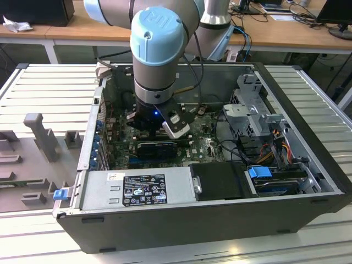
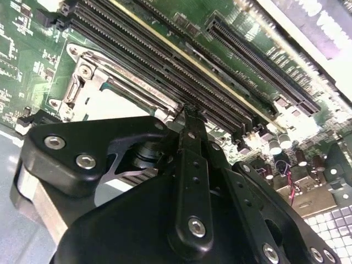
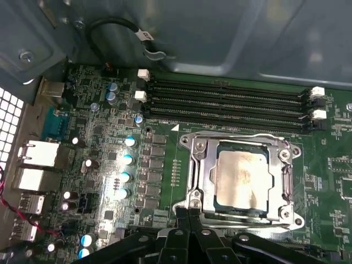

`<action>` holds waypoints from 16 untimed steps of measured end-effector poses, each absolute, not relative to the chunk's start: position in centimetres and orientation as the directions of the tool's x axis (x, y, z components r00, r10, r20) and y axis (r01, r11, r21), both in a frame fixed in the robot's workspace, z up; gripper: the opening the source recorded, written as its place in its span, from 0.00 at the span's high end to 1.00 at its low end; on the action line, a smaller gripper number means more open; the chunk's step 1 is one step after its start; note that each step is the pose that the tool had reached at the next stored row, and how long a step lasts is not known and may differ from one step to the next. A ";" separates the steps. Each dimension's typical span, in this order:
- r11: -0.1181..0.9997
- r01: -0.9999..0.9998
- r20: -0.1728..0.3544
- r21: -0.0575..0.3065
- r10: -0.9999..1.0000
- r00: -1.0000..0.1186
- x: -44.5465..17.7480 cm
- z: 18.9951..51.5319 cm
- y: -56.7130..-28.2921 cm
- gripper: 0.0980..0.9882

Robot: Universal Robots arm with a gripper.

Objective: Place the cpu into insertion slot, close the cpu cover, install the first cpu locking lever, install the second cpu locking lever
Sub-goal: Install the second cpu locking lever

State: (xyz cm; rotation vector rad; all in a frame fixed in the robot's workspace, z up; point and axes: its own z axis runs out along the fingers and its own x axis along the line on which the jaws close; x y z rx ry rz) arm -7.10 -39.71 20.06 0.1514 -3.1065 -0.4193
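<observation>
Inside the open computer case (image 1: pixel 308 198), the gripper (image 3: pixel 188 215) has its fingers pressed together, holding nothing, at the near edge of the insertion slot (image 3: pixel 193 144), where the cpu (image 3: pixel 242 179) lies seated beneath the lowered cpu cover (image 3: pixel 204 170).

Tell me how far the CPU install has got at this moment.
Done: the pale silvery-tan square cpu sits in the socket, with the grey steel cpu cover lying closed around it. In hand: the black gripper is at the cover's edge. Whether either locking lever is latched cannot be told.
</observation>
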 end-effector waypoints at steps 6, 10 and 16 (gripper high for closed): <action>0.953 -0.095 -0.012 0.286 -0.096 -0.995 -7.6 19.6 -39.7 0.99; 0.953 -0.095 -0.012 0.287 -0.096 -0.995 -7.7 19.7 -39.7 0.99; 0.954 -0.095 -0.010 0.285 -0.096 -0.995 -7.6 22.2 -39.7 0.99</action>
